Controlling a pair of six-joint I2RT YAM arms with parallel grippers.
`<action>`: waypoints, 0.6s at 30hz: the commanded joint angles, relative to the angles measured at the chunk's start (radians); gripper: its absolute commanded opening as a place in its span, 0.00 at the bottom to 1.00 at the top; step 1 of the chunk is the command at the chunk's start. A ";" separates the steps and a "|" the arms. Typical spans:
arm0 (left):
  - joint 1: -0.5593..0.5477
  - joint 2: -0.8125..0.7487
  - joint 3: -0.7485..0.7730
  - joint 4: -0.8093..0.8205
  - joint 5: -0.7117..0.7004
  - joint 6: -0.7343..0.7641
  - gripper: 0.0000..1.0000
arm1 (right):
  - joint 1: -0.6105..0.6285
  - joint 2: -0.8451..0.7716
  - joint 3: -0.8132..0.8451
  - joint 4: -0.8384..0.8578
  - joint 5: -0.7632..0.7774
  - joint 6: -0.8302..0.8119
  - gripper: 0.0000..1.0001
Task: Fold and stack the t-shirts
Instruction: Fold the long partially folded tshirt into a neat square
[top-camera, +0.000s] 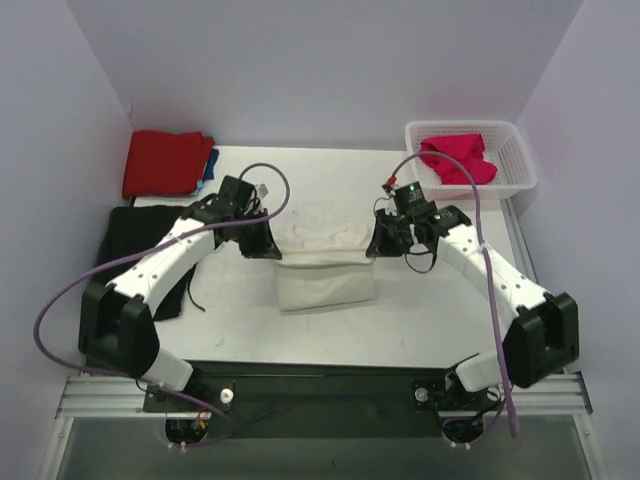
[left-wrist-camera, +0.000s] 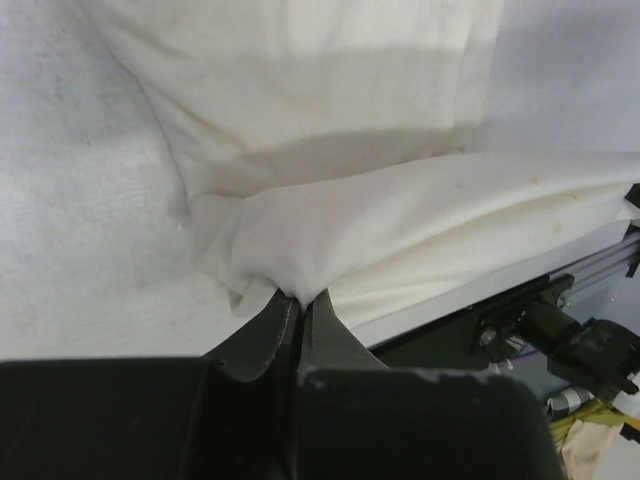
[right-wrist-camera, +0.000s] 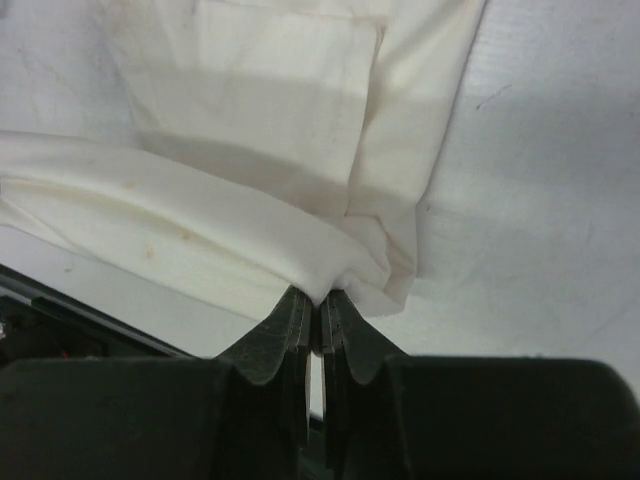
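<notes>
A cream-white t-shirt (top-camera: 325, 268) lies partly folded in the middle of the table, its near edge lifted into a slack band between the two arms. My left gripper (top-camera: 266, 240) is shut on the band's left corner; in the left wrist view the cream-white t-shirt (left-wrist-camera: 330, 230) bunches into the left gripper (left-wrist-camera: 298, 297). My right gripper (top-camera: 378, 240) is shut on the right corner, and the cream-white t-shirt (right-wrist-camera: 240, 230) is pinched at the right gripper (right-wrist-camera: 320, 296). A folded red t-shirt (top-camera: 165, 163) sits on a blue one (top-camera: 208, 165) at the back left. A magenta-pink t-shirt (top-camera: 458, 158) lies in the basket.
A white plastic basket (top-camera: 520, 160) stands at the back right corner. Black cloth (top-camera: 140, 255) is spread along the table's left side under the left arm. Purple cables loop over both arms. The table's near edge meets a black metal frame (top-camera: 320, 385).
</notes>
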 joint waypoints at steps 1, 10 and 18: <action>0.021 0.099 0.081 0.043 -0.096 0.042 0.00 | -0.036 0.124 0.073 0.011 0.058 -0.050 0.00; 0.034 0.365 0.283 0.056 -0.172 0.053 0.00 | -0.059 0.412 0.277 0.051 0.035 -0.055 0.00; 0.053 0.486 0.385 0.069 -0.199 0.059 0.00 | -0.078 0.533 0.400 0.051 0.065 -0.040 0.00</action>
